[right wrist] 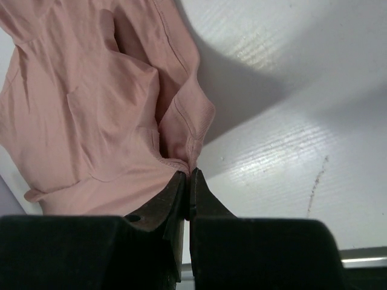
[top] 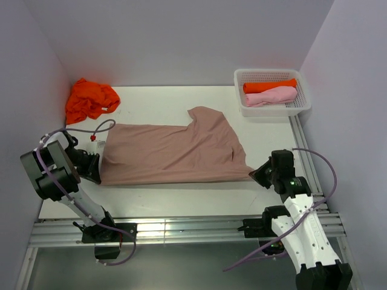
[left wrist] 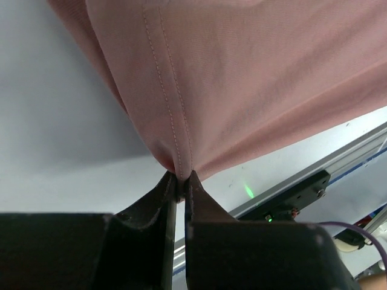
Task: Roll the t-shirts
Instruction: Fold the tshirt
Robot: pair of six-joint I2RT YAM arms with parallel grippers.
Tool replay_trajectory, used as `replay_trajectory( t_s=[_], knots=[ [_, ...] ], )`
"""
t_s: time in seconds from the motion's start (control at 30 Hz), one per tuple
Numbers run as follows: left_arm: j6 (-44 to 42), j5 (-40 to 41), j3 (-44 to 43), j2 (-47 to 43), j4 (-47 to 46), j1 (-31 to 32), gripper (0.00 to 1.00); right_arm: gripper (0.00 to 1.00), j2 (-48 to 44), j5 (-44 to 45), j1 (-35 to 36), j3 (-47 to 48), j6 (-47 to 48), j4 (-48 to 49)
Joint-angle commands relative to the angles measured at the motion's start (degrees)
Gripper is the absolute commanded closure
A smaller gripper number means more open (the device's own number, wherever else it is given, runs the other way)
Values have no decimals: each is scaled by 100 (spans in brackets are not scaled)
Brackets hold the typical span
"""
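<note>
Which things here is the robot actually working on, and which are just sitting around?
On the job: brown shirt, pinched at both ends.
Just lying about: crumpled orange shirt, back left; rolled orange shirt and rolled pink shirt in the basket; basket; table.

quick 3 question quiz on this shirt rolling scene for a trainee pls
1. True or false: the left pincer and right pincer are each shut on the brown shirt.
2. How many rolled shirts lie in the basket?
3. The crumpled orange shirt lies at: A the far left corner; B the near right corner; C between the arms' bases.
Key: 1 true; 2 two; 3 A.
</note>
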State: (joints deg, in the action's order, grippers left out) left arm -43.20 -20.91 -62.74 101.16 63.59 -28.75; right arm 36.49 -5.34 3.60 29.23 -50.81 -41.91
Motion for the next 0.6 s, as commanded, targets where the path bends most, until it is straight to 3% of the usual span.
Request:
replay_trajectory(
  t_s=[0.0, 0.13, 0.2, 0.23, 0.27, 0.33, 0.47, 0.57],
  knots=[
    [-417, 421, 191, -308, 13, -104, 99, 100, -238, 174, -34, 162, 168, -563],
    [-514, 456, 280, -343, 74, -104, 86, 87, -484, 113, -26, -40, 176, -652],
    [-610, 430, 245, -404, 144, -148, 69, 73, -660, 121, -25, -84, 168, -756],
    [-654, 438, 219, -422, 223, -183, 63, 61, -704, 121, -26, -84, 176, -775],
    [-689, 473, 184, -483, 267, -201, 52, 55, -748, 130, -26, -50, 185, -810],
    [-804, 500, 35, -510, 390, -253, 43, 45, -784, 139, -26, 12, 229, -898],
    [-805, 421, -685, -300, 662, -350, 37, 41, -426, 130, -26, 249, 282, -426],
    [-611, 35, -1747, 155, 960, -342, 36, 41, 207, -168, -34, 503, 387, 286]
  ],
)
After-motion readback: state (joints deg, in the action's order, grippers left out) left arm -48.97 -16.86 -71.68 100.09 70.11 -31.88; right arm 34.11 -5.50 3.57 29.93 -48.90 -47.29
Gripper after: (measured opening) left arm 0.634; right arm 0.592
